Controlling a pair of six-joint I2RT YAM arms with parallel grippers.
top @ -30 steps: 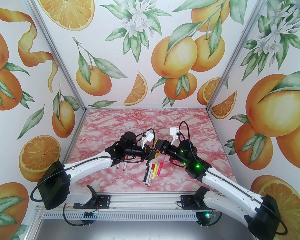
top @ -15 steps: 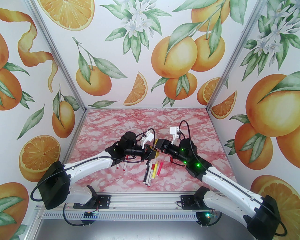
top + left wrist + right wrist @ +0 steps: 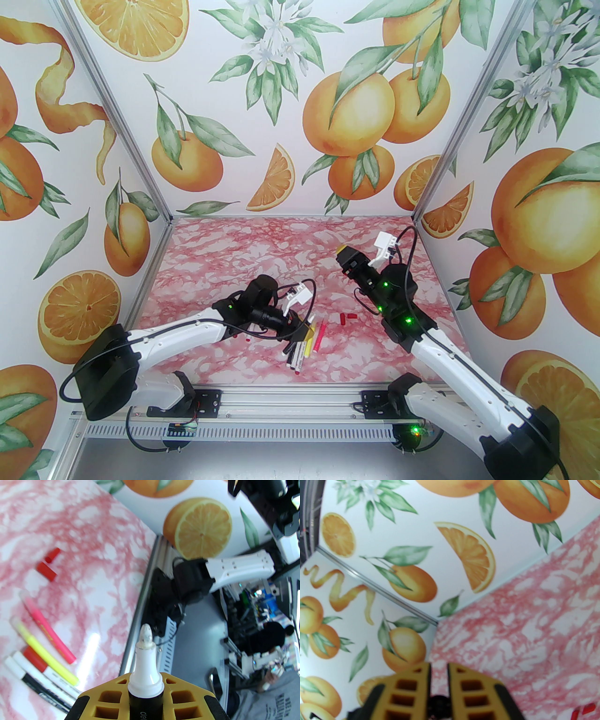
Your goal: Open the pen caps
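Over the pink marbled tabletop (image 3: 225, 243), seen from above, I am holding the left gripper (image 3: 308, 331) low near the middle of the near edge. It is hanging right above a row of slim plastic pens (image 3: 304, 349) in white, yellow and pink. Two short red plastic pen caps (image 3: 345, 318) are lying loose just right of that row. The right gripper (image 3: 342, 252) is hanging raised toward the far right corner, well apart from all of them.

Through the left wrist camera, the yellow pocketed fingers (image 3: 110, 698) are pinching a black-barrelled plastic marker (image 3: 145, 667) just below its white neck. Its pale nib is standing bare, so I judge this cap to be off.

Through the right wrist camera, the yellow fingers (image 3: 464, 691) are standing almost pressed together, with a thin slit between them. A dark shape is sitting deep in that slit, and I cannot tell whether it is a cap.

I am reading the step in hand as setting the opened marker down. To do it well, I should be lowering it onto bare tabletop beside the row, not on top of it. The barrel should lie flat and the nib stay clear of the surface. I should be spreading the fingers only once the barrel is resting. The right gripper should be coming down beside the red caps before it lets anything go.
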